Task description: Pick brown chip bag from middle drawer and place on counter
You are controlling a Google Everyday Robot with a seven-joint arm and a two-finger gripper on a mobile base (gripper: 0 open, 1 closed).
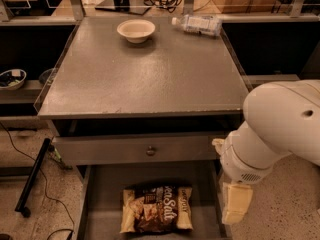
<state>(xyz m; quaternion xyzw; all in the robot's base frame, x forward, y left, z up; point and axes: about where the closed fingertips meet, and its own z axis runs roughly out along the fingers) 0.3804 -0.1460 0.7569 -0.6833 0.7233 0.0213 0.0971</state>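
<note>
The brown chip bag [156, 209] lies flat on the floor of the open middle drawer [102, 204], at the bottom centre of the camera view. The gripper [236, 204] hangs from the white arm at the lower right, over the drawer's right wall, to the right of the bag and apart from it. Two pale fingers show, one pointing down. The grey counter [145, 69] is above the drawer.
A white bowl [136, 30] and a lying plastic bottle [196, 24] sit at the back of the counter. A grey drawer front with a round knob [150, 150] is above the open drawer. Cables and a black bar [32, 176] lie on the floor at left.
</note>
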